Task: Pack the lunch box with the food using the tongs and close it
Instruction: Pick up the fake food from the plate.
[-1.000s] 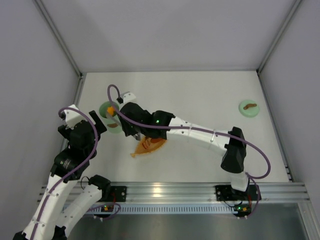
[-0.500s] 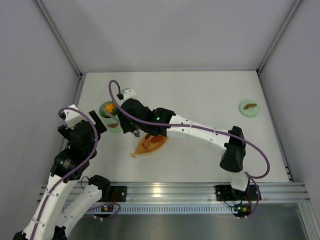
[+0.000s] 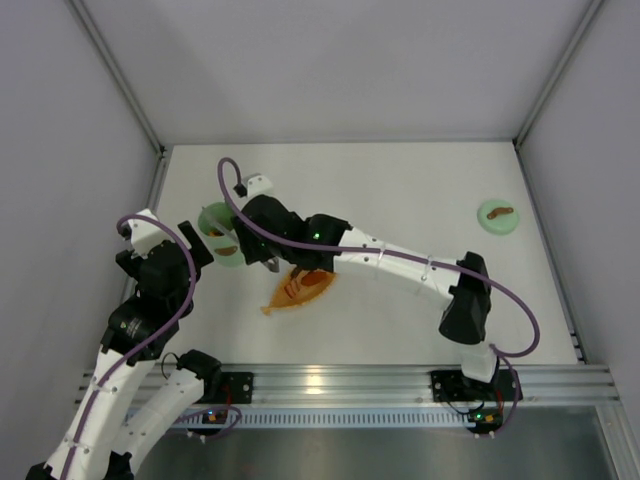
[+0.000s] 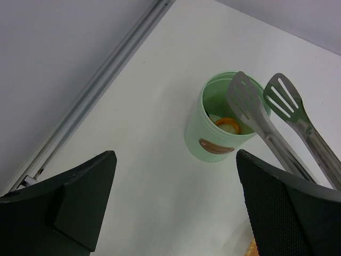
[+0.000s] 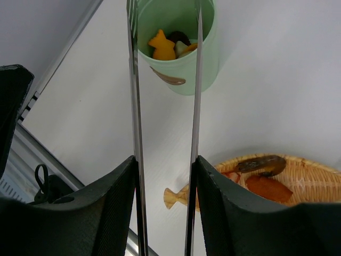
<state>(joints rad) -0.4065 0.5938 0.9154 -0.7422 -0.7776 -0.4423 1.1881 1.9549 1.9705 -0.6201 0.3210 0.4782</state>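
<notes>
The mint-green lunch box [image 4: 224, 125] stands open near the left wall, its brown mark facing my left wrist camera. Inside lie food pieces: an orange one [image 5: 162, 47], a dark one [image 5: 179, 37] and a white one. My right gripper [image 5: 165, 165] is part open on the tongs [image 5: 134, 80], whose two arms stand spread, with their slotted tips [image 4: 244, 96] over the box's rim. My left gripper [image 4: 176, 178] is open and empty just left of the box. The lid [image 3: 497, 215] lies far right. More food, a brown piece [image 5: 264, 164] and an orange piece [image 5: 269, 188], sits in the tray.
An orange leaf-shaped woven tray [image 3: 297, 290] lies just right of the lunch box [image 3: 215, 218], under my right forearm. The left wall and its metal rail [image 4: 101, 90] run close beside the box. My right arm stretches across the table's middle.
The tong arms have spread apart over the box. The orange piece seen at the tips a second ago now lies inside the box. The right gripper shifted slightly up and left.
</notes>
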